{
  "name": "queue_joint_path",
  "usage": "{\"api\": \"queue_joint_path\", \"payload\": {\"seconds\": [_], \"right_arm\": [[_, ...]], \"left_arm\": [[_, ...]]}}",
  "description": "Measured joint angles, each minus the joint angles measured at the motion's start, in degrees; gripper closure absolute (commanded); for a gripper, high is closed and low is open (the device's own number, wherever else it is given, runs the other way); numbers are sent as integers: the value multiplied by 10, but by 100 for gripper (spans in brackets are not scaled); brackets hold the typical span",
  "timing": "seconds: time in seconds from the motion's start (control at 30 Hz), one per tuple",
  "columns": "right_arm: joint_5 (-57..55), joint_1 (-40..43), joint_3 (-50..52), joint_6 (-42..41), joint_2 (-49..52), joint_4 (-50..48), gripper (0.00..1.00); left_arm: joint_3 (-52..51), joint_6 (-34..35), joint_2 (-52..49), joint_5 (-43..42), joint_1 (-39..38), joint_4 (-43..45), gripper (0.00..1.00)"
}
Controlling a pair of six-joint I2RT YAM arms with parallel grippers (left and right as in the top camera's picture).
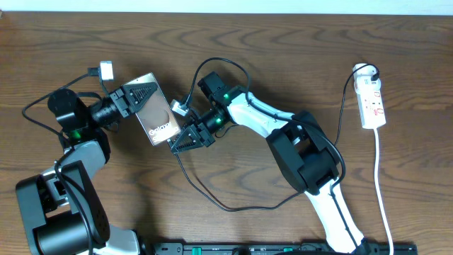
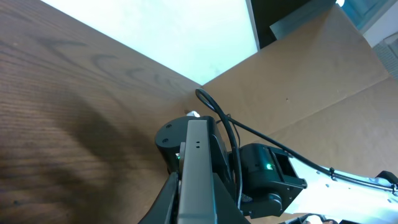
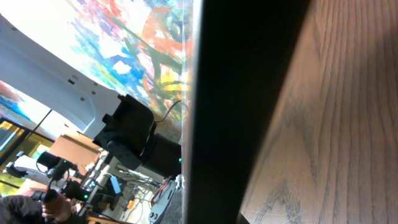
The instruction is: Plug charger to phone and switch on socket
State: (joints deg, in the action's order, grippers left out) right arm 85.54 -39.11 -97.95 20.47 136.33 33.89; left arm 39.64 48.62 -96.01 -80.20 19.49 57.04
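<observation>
Roughly in the middle-left of the bench [image 1: 283, 42], the phone [image 1: 157, 117] is between the two arms, with its "Galaxy" lettering facing up. It looks tilted and raised from the wood. The left gripper [image 1: 141, 95] is on its upper left edge. In the left wrist view the phone [image 2: 198, 168] is seen edge-on as a thin grey slab that rises from between the jaws, so these jaws are closed on it and hold it.

The right gripper [image 1: 185, 136] is at the opposite, lower right corner of the phone, touching it or just beside it. In the right wrist view a broad dark bar [image 3: 242, 112] crosses the picture and hides the jaws. They are shut, but I cannot tell whether they hold something.

The charger [image 1: 233, 210] comes out near the right gripper. It goes down in a wide loop over the bench, passes under the right arm and then climbs to the top end of the socket [image 1: 373, 103]. Its plug tip I cannot find for sure among the fingers.

The socket lies near the right edge of the bench, well apart from the phone, with its red marks facing up. Its white cord [image 1: 382, 184] runs down toward the near edge.
</observation>
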Motion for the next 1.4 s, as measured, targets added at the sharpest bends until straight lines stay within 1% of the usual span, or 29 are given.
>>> {"api": "queue_joint_path", "payload": {"seconds": [1.4], "right_arm": [[-3,-3,0,-6,-12,-7,99]], "left_arm": [[0,32,0,9,11,12,93]]}}
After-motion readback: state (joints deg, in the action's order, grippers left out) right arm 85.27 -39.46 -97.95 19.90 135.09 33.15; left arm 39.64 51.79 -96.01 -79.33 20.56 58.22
